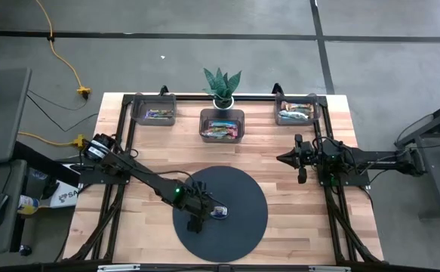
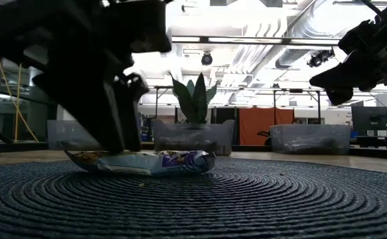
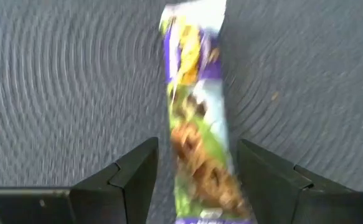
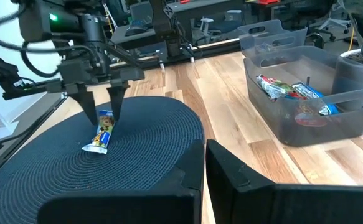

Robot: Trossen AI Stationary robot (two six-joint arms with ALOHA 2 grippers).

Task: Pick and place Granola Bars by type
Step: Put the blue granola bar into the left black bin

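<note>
A single granola bar in a shiny purple, pale-blue and green wrapper lies flat on the big round dark woven mat, near the mat's middle on the light wooden tabletop. The left arm's pincer is down over it, the two dark fingers spread wide with the bar running lengthwise through the gap between them. In the left wrist view a strip of bare mat shows on each side of the wrapper, so the fingers stand beside the bar without pressing it; the bar is slightly skewed in the gap, its brown-printed end nearer one finger. The right wrist view shows the same thing from across the tabletop: the fingertips straddle one end of the bar while the rest of it sticks out past them on the mat. In the low view the bar rests on the mat with the pincer's dark bulk coming down onto its one end. Nothing is gripped.

The right arm's pincer waits above the bare wood off the mat's far right, fingers pressed together and empty.

Along the far edge stand three clear grey bins, each holding wrapped bars, with a small potted green plant behind the middle one.
</note>
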